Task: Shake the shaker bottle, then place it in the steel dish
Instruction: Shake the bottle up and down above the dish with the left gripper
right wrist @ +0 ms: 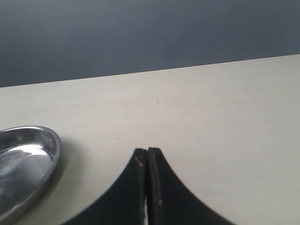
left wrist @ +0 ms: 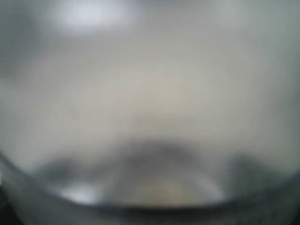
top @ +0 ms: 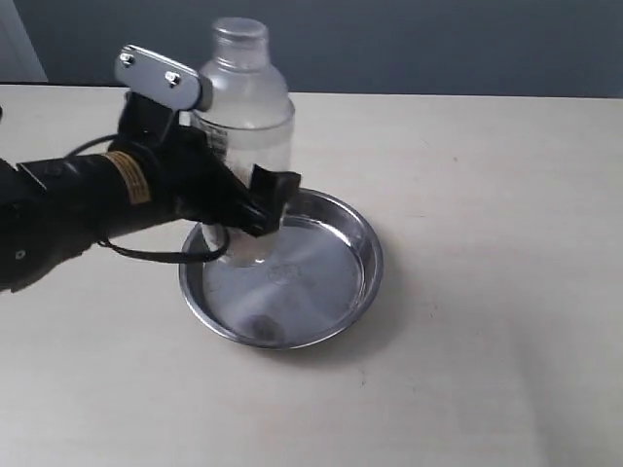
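Soft even light, L wrist view blurred, steel dish (top: 374,261) glare

Steel dish (top: 374,261) on table (top: 487,195), about mid-scene. Shaker bottle (top: 248,107) upright, base inside dish rim at rear-left part; contact with dish floor unclear. Left gripper (top: 255,204) reaches in from left, around shaker bottle low on its body. Right gripper (right wrist: 147,157) over table beside steel dish, apart from it.

The shaker bottle (top: 255,107) is clear with a frosted, whitish top and black markings, and the steel dish (top: 326,287) is mirror-bright silver. The worktop (top: 487,341) is pale cream, the wall (top: 438,44) dark slate-blue, the left arm (top: 83,199) black with a yellow band.
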